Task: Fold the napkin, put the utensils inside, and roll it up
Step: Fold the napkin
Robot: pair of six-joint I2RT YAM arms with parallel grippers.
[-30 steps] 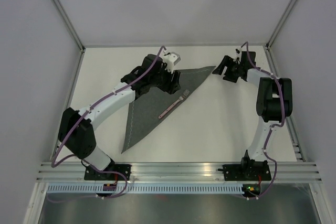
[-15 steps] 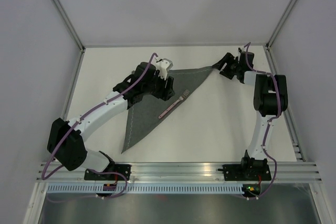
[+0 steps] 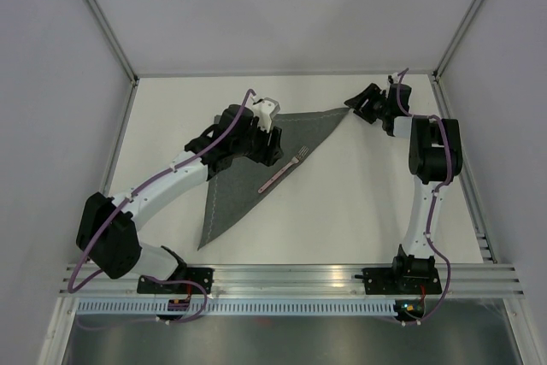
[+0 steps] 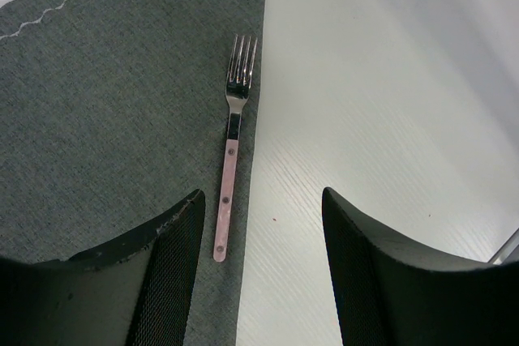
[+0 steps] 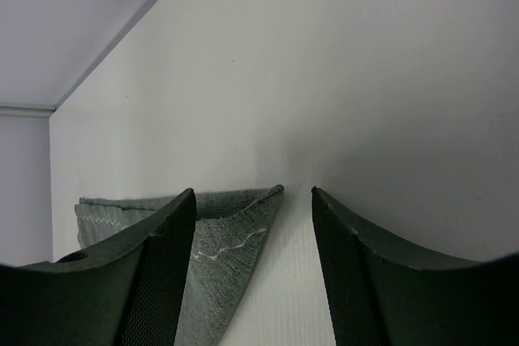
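**Mia:** Where is the napkin (image 3: 232, 198)?

**Ben:** It lies on the white worktop (image 3: 359, 203), in the middle of the top view. It is folded into a grey triangle. One corner points to the upper right. A long corner points to the lower left.

**Mia:** And the fork?

**Ben:** The fork (image 3: 283, 170) lies on the napkin, just beside its long right edge. In the left wrist view its silver prongs point to the top of the frame. Its pink handle points to the bottom.

**Mia:** What about the left hand?

**Ben:** The left hand (image 4: 261, 198) is over the napkin, near its upper edge in the top view. Its two fingers are apart and hold nothing. The end of the fork's handle shows between them, low in the frame.

**Mia:** And the right hand?

**Ben:** The right hand (image 5: 253, 192) is at the napkin's upper right corner. Its fingers are apart too. The corner sits between them, closer to the finger on the right of the frame. Part of the cloth goes behind the other finger, so I cannot tell if they touch.
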